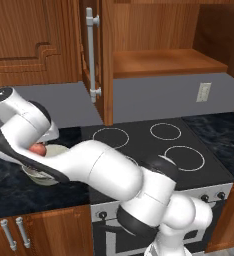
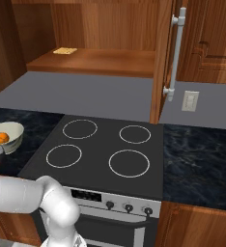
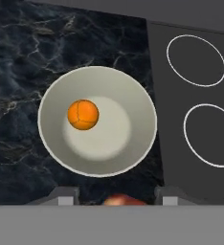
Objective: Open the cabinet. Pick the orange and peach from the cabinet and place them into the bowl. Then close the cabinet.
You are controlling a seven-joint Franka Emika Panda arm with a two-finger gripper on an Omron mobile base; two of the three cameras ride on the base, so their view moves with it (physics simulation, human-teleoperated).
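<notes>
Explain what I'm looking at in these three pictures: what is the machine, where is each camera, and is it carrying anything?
A white robot arm stands before a black stove. Two pictures come from cameras behind it, on its left and right; the third looks down from its hand. The reddish-brown wooden wall cabinet above stands open. On the dark marble counter beside the stove sits a round cream-white bowl with a small bright orange fruit inside. The arm reaches over that bowl. A small pinkish-red fruit, the peach, sits between the fingers, apparently held above the bowl and not yet dropped in.
</notes>
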